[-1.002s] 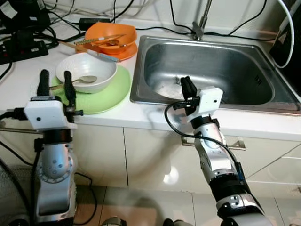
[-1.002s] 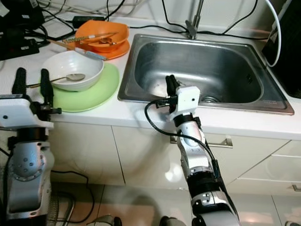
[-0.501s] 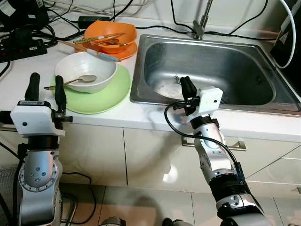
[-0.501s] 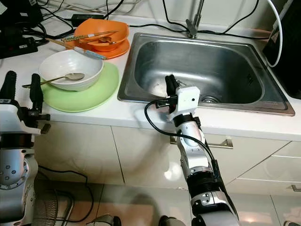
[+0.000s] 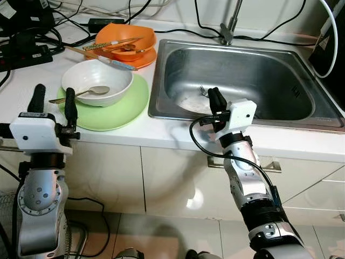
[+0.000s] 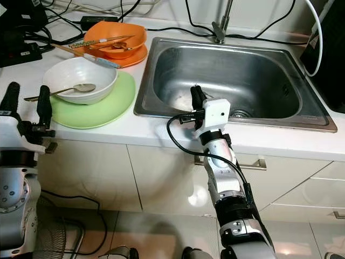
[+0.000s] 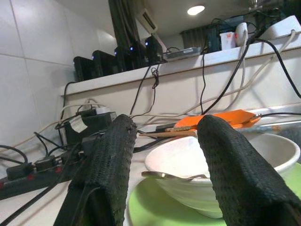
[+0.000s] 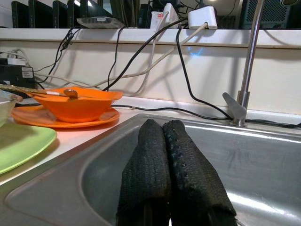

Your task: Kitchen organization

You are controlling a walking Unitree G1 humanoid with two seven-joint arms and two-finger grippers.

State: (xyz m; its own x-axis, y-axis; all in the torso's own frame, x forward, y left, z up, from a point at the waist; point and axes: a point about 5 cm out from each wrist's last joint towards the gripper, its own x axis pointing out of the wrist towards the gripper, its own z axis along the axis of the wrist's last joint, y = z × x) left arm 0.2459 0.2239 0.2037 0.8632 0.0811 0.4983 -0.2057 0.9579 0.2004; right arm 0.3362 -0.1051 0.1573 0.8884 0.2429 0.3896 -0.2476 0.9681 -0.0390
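1. Counter (image 5: 21, 86): white worktop with a steel sink (image 5: 242, 48) set into it on the robot's right and dishes grouped on the robot's left
2. Green plate (image 5: 121, 110) lies flat near the counter's front edge, just beside the sink's left rim; a white bowl (image 5: 97, 86) stands upright on it
3. Spoon (image 5: 89, 91) rests in the white bowl, its handle sticking out over the rim toward the left gripper
4. Orange bowl (image 5: 126, 38) sits on an orange plate (image 5: 143, 59) behind the white bowl, near the sink's back left corner; chopsticks (image 5: 108, 44) lie across the orange bowl, and another utensil lies between the two sets of dishes
5. Fork (image 5: 203, 90) lies inside the sink basin, near its front wall, beside a pale patch on the basin floor
6. Left gripper (image 5: 53, 100): held at the counter's front edge, just beside the green plate, fingers pointing up and spread apart, holding nothing; the wrist view shows the white bowl and spoon between the two fingers (image 7: 115, 160)
7. Right gripper (image 5: 214, 100): raised at the sink's front rim, pointing forward over the basin, fingers (image 8: 155, 165) pressed together with nothing between them
8. Tap (image 5: 229, 24) stands at the sink's back edge; black cables and a power strip (image 5: 24, 54) lie at the counter's far left
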